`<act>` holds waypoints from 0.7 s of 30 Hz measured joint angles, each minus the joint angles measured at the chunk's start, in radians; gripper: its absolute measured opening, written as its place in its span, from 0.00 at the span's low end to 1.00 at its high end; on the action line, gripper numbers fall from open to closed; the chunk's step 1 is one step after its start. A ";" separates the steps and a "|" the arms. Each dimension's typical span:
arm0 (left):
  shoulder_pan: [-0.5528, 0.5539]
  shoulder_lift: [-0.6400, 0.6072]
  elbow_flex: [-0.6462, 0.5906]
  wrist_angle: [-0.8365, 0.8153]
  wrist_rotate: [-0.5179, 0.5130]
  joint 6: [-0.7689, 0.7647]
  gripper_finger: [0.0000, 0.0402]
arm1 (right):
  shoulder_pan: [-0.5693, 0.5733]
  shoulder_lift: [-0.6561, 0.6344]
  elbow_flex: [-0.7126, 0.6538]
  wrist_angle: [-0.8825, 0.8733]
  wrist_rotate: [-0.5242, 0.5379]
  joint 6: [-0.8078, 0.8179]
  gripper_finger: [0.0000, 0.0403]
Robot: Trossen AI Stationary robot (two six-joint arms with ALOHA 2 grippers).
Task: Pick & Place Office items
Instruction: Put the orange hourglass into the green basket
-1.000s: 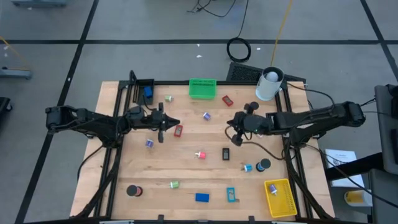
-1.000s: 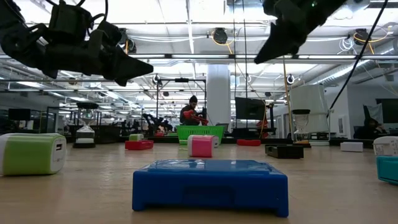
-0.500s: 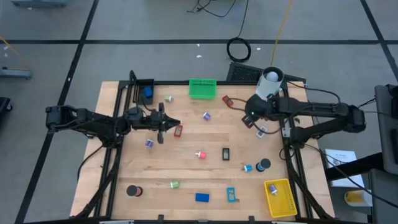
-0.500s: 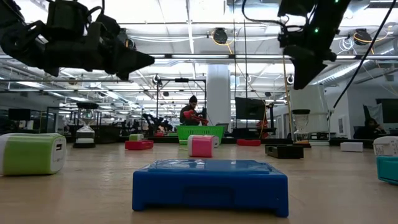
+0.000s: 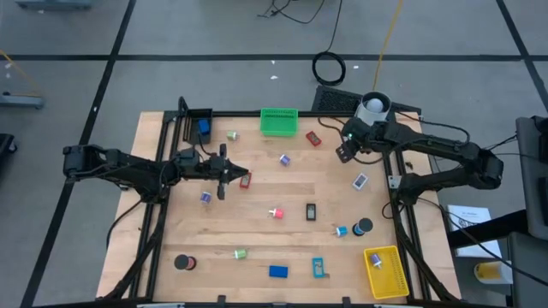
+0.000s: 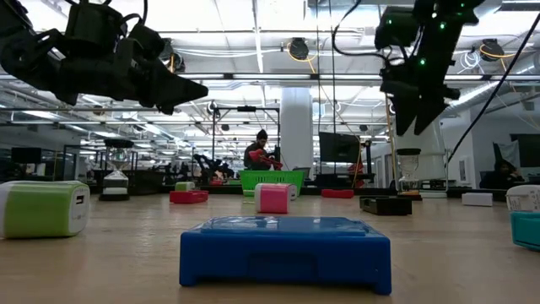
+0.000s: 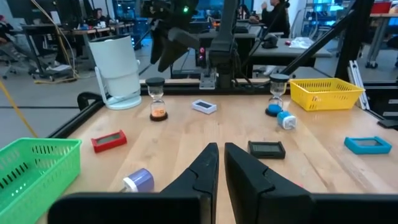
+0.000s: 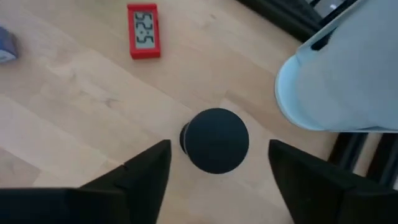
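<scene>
Small office items lie scattered on the wooden table (image 5: 257,231). My right gripper (image 5: 347,149) is open and hangs above a black round-topped hourglass (image 8: 214,140) that stands beside the big white cylinder (image 5: 372,111); its fingers stand apart on either side, above the hourglass, touching nothing. A red block (image 8: 143,31) lies nearby. My left gripper (image 5: 227,174) is shut and empty, held above the table at the left of centre, with another red block (image 5: 246,180) just beyond its tips. The first red block also shows in the left wrist view (image 7: 221,155).
A green bin (image 5: 278,121) stands at the far edge, a black bin (image 5: 199,124) at the far left, a yellow bin (image 5: 385,270) at the near right. A blue block (image 5: 278,271), a cyan frame (image 5: 319,268), black rolls (image 5: 181,262) and clips lie along the near half.
My right gripper has gone from the table's middle toward the far right corner, up to the white cylinder, and now points down over the hourglass. A small white and blue item now shows on the table where the arm was.
</scene>
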 joint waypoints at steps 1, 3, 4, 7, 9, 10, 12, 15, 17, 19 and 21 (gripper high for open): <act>0.000 0.000 0.000 -0.006 0.000 0.003 0.09 | -0.009 0.000 -0.020 0.022 -0.012 -0.015 0.71; 0.000 0.000 0.000 -0.011 0.000 0.009 0.09 | -0.020 0.000 -0.060 0.078 -0.016 -0.050 0.74; 0.000 0.000 0.000 -0.011 0.000 0.011 0.09 | -0.024 0.000 -0.077 0.095 -0.015 -0.067 0.75; 0.000 0.000 0.000 -0.011 0.000 0.012 0.09 | -0.033 0.000 -0.111 0.139 -0.015 -0.104 0.77; 0.000 0.000 0.000 -0.010 0.000 0.013 0.09 | -0.034 0.000 -0.134 0.178 -0.017 -0.118 0.78; 0.000 0.000 0.000 -0.010 0.000 0.013 0.09 | -0.035 0.000 -0.148 0.194 -0.016 -0.123 0.78; 0.000 0.000 0.000 -0.010 0.000 0.012 0.09 | -0.041 0.000 -0.174 0.224 -0.015 -0.130 0.77; 0.000 0.000 0.000 -0.010 -0.001 0.012 0.09 | -0.058 0.000 -0.214 0.275 -0.015 -0.144 0.74; 0.000 0.000 0.000 -0.010 -0.001 0.013 0.09 | -0.066 0.000 -0.233 0.313 -0.015 -0.147 0.71; 0.000 0.000 0.000 -0.010 -0.001 0.013 0.09 | -0.069 0.000 -0.247 0.348 -0.015 -0.147 0.67; 0.000 0.000 0.000 -0.010 -0.001 0.013 0.09 | -0.069 0.000 -0.259 0.374 -0.015 -0.154 0.61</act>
